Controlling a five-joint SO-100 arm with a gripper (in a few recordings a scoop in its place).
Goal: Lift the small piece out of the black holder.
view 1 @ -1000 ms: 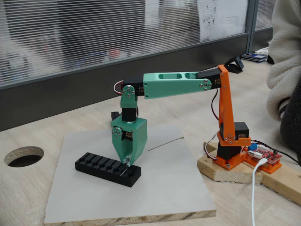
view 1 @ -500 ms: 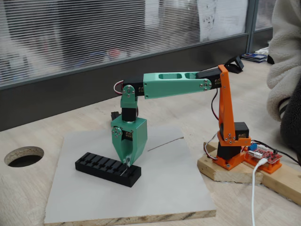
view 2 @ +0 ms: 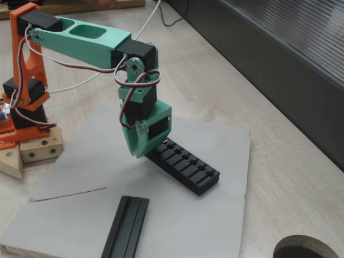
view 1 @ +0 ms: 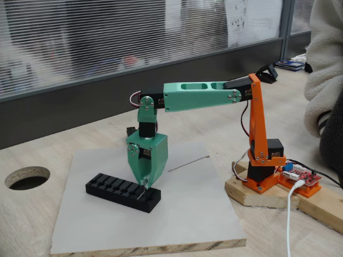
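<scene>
**Green gripper tip down at one end of the slotted holder**

Pale wooden tabletop with a round hole at the left of a fixed view, backed by a dark wall base and slatted blinds. On it, a grey board, carrying the black holder, lying at a slant, slots up.

Green gripper pointing straight down, tip at the right-hand end of the black holder in a fixed view; seen from the other side, covering the holder's far-left end. Jaws drawn to a narrow point; whether closed on anything cannot be told. Small piece just visible as a thin silvery sliver at the holder's end slot, right under the tip; contact with the fingers unclear.

Elsewhere on the board: long thin crack behind the gripper, well apart from the holder; narrow black channel rail near the back edge. Orange arm base on a wooden block, beside the board.
</scene>
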